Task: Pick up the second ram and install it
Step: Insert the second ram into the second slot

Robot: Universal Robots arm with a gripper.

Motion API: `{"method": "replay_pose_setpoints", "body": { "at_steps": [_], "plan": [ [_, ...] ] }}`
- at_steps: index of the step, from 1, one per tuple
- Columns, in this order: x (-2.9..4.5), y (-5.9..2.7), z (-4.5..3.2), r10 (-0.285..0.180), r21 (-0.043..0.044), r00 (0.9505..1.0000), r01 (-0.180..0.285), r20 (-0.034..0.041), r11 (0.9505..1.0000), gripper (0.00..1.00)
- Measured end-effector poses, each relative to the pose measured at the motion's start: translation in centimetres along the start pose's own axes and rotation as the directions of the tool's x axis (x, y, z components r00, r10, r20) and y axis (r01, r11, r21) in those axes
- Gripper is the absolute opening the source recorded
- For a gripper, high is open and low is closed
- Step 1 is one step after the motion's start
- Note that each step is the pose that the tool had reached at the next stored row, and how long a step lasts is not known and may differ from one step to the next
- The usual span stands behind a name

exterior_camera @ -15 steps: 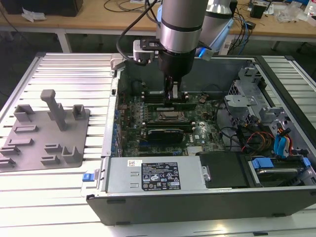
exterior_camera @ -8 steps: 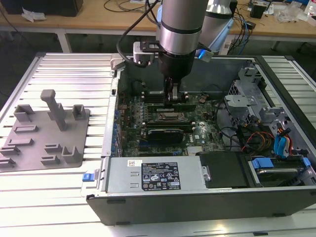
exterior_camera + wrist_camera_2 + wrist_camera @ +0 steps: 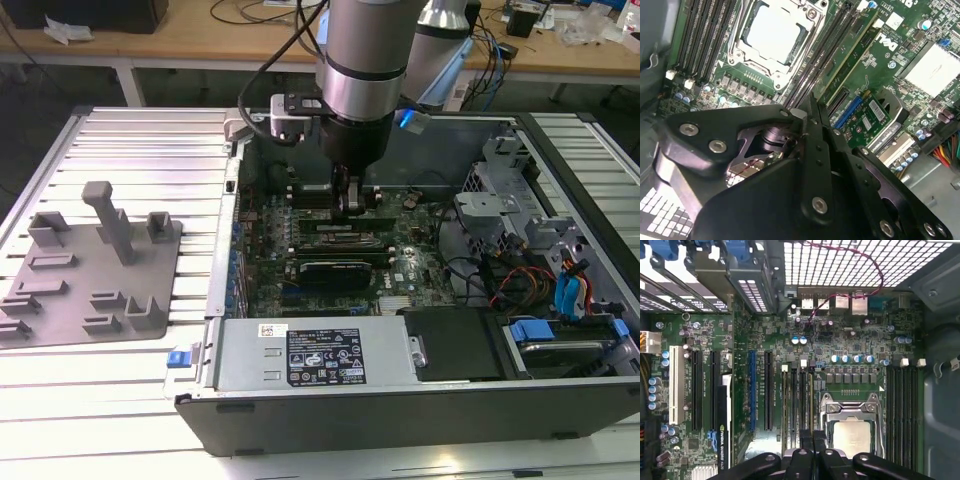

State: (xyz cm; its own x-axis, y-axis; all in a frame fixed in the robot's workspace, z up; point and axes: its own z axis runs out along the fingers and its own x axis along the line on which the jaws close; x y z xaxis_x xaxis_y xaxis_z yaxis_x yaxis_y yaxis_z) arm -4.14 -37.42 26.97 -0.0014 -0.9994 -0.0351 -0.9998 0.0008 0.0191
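Over the memory slots: gripper (image 3: 350, 205) hangs low inside the open case (image 3: 450, 410), at 3 o'clock from the grey holder tray (image 3: 90, 270).
Fingers (image 3: 817, 150): black metal bars, drawn together, the second ram between them.
Second ram (image 3: 856, 52): thin green stick held on edge at the fingertips, above the board, near the CPU socket (image 3: 775, 35).
Long axis: 9 to 3 o'clock in the exterior view, roughly along the fingers' line.

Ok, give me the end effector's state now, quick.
End effector: closed, above the memory slots; it holds the second ram.
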Motion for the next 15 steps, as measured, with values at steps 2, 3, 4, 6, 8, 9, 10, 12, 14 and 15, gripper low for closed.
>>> {"method": "replay_pose_setpoints", "body": {
  "at_steps": [2,3,4,6,8,9,10,12,14,15],
  "plan": [
    [0.02,0.00,0.14,0.000,-0.0001,1.0000,0.000,-0.0004,1.0000,0.09],
    [0.02,-0.01,0.31,0.000,0.0003,1.0000,0.000,0.0003,1.0000,0.09],
    [0.03,-0.01,0.51,0.000,0.0001,1.0000,0.000,0.0000,1.0000,0.09],
    [0.04,-0.02,0.67,0.000,0.0001,1.0000,0.000,-0.0001,1.0000,0.09],
    [0.06,-0.02,1.09,0.000,0.0001,1.0000,0.000,0.0000,1.0000,0.09],
    [0.06,-0.03,1.26,0.000,0.0000,1.0000,0.000,-0.0001,1.0000,0.09],
    [0.06,-0.03,1.35,0.000,0.0000,1.0000,0.000,-0.0001,1.0000,0.09],
    [0.07,-0.04,1.58,0.000,0.0001,1.0000,0.000,0.0000,1.0000,0.09],
    [0.07,-0.04,1.71,0.000,0.0001,1.0000,0.000,0.0000,1.0000,0.09],
    [0.08,-0.04,1.78,-0.002,0.0001,1.0000,0.002,0.0000,1.0000,0.09]
  ]
}}
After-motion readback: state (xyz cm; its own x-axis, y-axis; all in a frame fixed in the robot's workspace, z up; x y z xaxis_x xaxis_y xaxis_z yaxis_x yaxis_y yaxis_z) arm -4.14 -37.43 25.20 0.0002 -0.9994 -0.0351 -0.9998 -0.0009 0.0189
